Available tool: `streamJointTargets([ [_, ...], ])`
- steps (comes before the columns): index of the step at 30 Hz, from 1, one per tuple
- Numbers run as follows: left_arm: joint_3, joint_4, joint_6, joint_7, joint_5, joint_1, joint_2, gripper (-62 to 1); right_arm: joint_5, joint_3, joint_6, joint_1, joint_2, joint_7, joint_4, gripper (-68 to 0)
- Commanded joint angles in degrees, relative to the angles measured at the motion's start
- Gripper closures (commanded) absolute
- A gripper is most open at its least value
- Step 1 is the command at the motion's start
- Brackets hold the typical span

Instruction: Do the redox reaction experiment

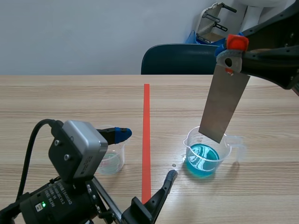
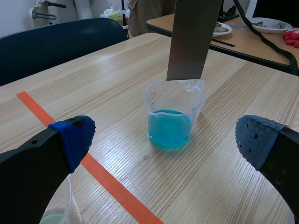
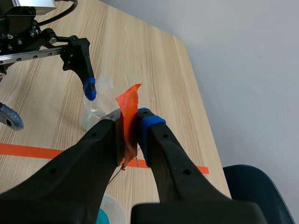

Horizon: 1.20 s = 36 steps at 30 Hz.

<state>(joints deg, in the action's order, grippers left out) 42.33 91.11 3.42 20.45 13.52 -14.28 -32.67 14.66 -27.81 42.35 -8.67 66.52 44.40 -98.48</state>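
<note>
Your right tool [image 3: 128, 123] clamps the metal strip [image 1: 224, 105], whose lower end hangs at the rim of the blue-liquid beaker [image 1: 205, 154]; your left tool [image 2: 166, 140] stands open near that beaker.

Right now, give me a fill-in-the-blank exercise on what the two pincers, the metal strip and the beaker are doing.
1. The right pincer is shut on the metal strip at its end wrapped in ____ tape.
2. The liquid in the beaker under the strip is ____.
3. The left pincer holds nothing and is ____.
Missing words: orange; blue; open.
</note>
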Motion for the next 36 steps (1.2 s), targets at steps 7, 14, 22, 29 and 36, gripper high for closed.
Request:
streamJointTargets([
  [7,-0.2,0.7,-0.1,1.2,0.3,-0.2,0.6,-62.3,1.2,0.9,0.4,-1.0,0.9,1.0,-0.7,-0.7],
  [14,-0.2,0.7,-0.1,1.0,0.3,-0.1,0.6,-62.3,1.2,0.9,0.4,-1.0,0.9,1.0,-0.7,-0.7],
  [22,-0.1,0.3,-0.1,-0.2,0.4,1.9,1.2,-15.9,1.2,0.9,0.4,-1.0,0.9,1.0,-0.7,-0.7],
  [29,1.0,-5.9,-0.2,-2.6,0.4,9.2,5.6,-3.4,1.2,0.9,0.4,-1.0,0.9,1.0,-0.7,-0.7],
  [36,5.4,-15.1,-1.3,-2.5,0.8,17.7,10.6,-2.5,1.2,0.9,0.4,-1.0,0.9,1.0,-0.7,-0.7],
])
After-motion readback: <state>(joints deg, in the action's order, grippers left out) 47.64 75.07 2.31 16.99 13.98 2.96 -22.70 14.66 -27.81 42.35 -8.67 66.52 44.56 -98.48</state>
